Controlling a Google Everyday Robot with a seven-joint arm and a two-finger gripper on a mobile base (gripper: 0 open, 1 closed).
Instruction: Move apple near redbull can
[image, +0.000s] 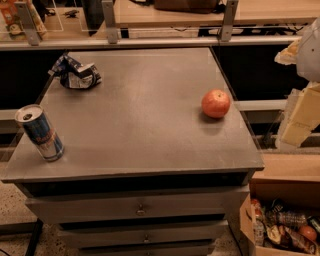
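The apple (216, 103) is round and red-orange with a paler patch. It sits on the grey cabinet top (145, 115), near the right edge. The redbull can (40, 132), slim, blue and silver with a silver top, stands upright at the front left corner, far from the apple. My gripper (299, 107), white and cream-coloured, hangs at the right edge of the view. It is off the cabinet top, to the right of the apple and somewhat above it, and holds nothing that I can see.
A crumpled blue-and-white foil bag (76, 73) lies at the back left of the top. A cardboard box (282, 220) with several snacks stands on the floor at the lower right. A railing and a wooden counter (165, 15) run behind the cabinet.
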